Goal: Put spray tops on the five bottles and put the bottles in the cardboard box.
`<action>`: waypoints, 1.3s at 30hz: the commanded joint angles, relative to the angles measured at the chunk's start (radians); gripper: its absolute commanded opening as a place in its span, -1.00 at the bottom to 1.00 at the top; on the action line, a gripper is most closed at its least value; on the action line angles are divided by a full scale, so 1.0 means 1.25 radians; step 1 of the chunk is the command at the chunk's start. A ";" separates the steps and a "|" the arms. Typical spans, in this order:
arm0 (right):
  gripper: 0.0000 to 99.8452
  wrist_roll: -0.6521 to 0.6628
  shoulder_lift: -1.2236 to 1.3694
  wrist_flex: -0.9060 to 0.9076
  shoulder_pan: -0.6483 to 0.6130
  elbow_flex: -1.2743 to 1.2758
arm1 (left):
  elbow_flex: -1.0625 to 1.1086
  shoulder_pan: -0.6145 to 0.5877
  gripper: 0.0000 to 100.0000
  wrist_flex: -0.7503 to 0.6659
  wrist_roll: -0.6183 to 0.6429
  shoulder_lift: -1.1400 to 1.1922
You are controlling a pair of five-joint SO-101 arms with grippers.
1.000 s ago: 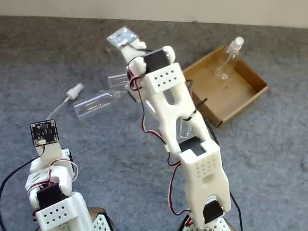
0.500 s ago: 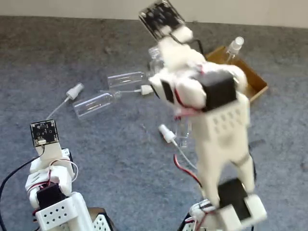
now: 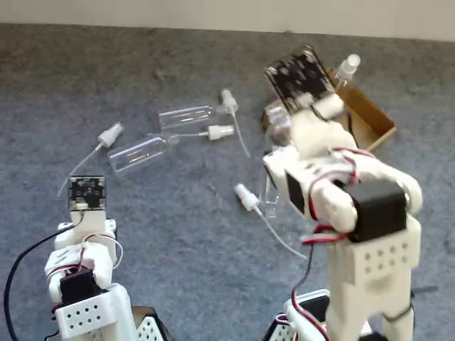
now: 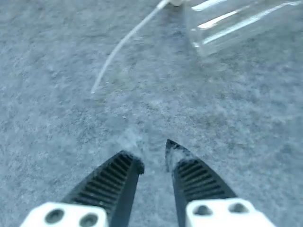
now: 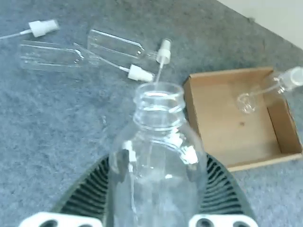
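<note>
Carpet-grey counter (image 3: pixel 106 71) meets a pale wall (image 3: pixel 213 11). Box (image 3: pixel 375 122) lies far right, a topped bottle (image 3: pixel 346 69) propped in it. Right end effector (image 5: pixel 156 182) grips an uncapped bottle (image 5: pixel 156 137); left end effector (image 4: pixel 154 161), slightly parted, holds nothing.

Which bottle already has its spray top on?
Find the cardboard box on the grey carpet. One clear bottle lies inside it, neck toward one wall. Unlike the open bottles on the carpet, it wears a white spray top.

Glossy clear plastic bottle (image 5: pixel 156 165), matt cardboard box (image 5: pixel 222 130), rough grey carpet (image 5: pixel 57 118)
</note>
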 commanded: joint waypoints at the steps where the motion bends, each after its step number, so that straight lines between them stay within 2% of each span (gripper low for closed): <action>1: -0.82 -0.007 -0.123 -0.055 0.046 0.100 | -0.061 0.088 -0.89 0.052 -0.092 -0.008; 6: -0.82 -0.007 -0.316 -0.147 0.077 0.330 | -0.139 0.122 -0.89 0.098 -0.236 -0.003; 14: -0.82 -0.010 -0.566 -0.422 0.122 0.783 | -0.366 0.033 -0.89 0.237 -0.347 0.003; 18: -0.82 -0.126 -0.623 -0.526 0.123 0.951 | -0.478 0.002 -0.89 0.314 -0.421 0.040; 25: -0.82 -0.221 -0.673 -0.643 0.115 1.107 | -0.695 -0.021 -0.89 0.340 -0.439 0.327; 28: -0.82 -0.227 -0.706 -0.665 0.079 1.130 | -0.807 -0.021 -0.89 0.342 -0.439 0.470; 35: -0.82 -0.227 -0.803 -0.708 -0.072 1.189 | -1.040 -0.019 -0.89 0.350 -0.439 0.802; 39: -0.82 -0.227 -0.846 -0.730 -0.096 1.232 | -1.163 -0.015 -0.86 0.342 -0.441 0.983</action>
